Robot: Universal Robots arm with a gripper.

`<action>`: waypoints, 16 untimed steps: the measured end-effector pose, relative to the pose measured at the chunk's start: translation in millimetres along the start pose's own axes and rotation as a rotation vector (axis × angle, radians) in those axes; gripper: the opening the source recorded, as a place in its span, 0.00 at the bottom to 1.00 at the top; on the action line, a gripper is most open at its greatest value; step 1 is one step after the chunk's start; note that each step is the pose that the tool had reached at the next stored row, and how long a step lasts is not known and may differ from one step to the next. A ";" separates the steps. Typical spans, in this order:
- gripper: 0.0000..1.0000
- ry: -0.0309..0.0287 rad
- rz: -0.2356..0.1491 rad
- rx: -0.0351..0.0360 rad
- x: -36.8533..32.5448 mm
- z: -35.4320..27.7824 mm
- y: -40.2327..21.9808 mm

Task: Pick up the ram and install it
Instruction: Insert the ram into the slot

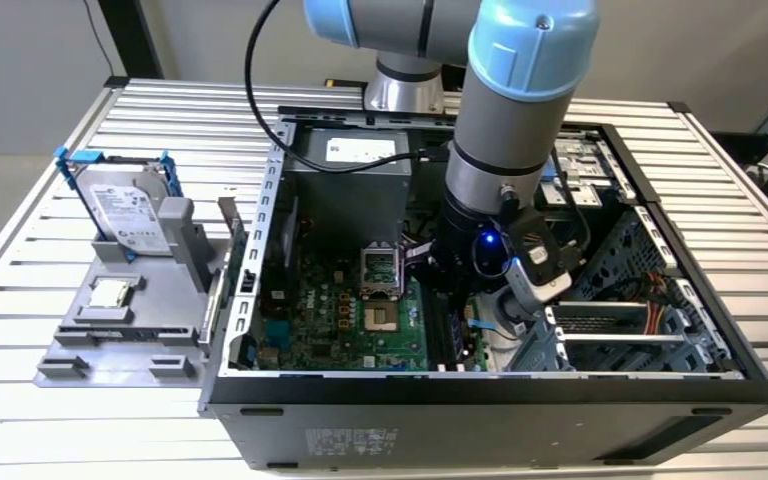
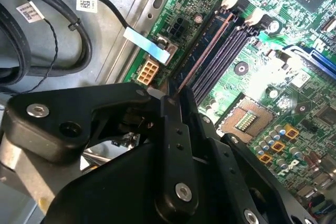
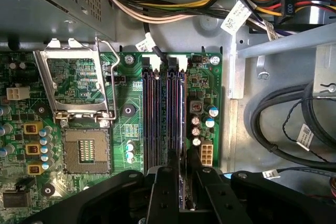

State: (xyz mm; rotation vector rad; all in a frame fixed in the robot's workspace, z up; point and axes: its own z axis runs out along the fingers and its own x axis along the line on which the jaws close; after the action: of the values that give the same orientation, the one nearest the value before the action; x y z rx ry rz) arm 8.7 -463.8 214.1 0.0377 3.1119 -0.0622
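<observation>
Seating the ram [image 2: 202,56] into a motherboard slot, with the gripper [image 3: 181,195] releasing its near end.

The install step looks in hand, as I judge it: in both wrist views the stick stands on edge along the rightmost of the black memory slots [image 3: 157,114], beside the open CPU socket [image 3: 84,150], and the black fingers [image 2: 176,145] open around its end. Whether it is fully pressed home cannot be told; finishing would call for a straight push down along the slot with the stick kept square to it. In the exterior view the arm reaches into the open computer case [image 1: 704,370], which holds the green motherboard [image 1: 344,320], a power supply [image 1: 351,165] and bundled cables. Outside the case, on the exterior view's left, a grey fixture [image 1: 124,320] holds an upright hard drive [image 1: 124,215] in a blue frame.
</observation>
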 end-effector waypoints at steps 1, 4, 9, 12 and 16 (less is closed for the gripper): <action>1.00 -0.0002 0.000 -0.0007 -0.1 -2.8 -0.1; 1.00 0.0000 0.000 -0.0003 -0.5 -16.6 -0.7; 1.00 0.0000 0.001 -0.0001 -1.2 -39.2 -1.6; 1.00 0.0000 0.001 -0.0026 -1.2 -41.9 -1.7; 0.00 0.0002 0.001 -0.0068 -1.2 -42.1 -1.8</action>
State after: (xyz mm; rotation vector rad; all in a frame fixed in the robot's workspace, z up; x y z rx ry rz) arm 8.7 -463.9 256.2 0.0386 3.1122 -0.0517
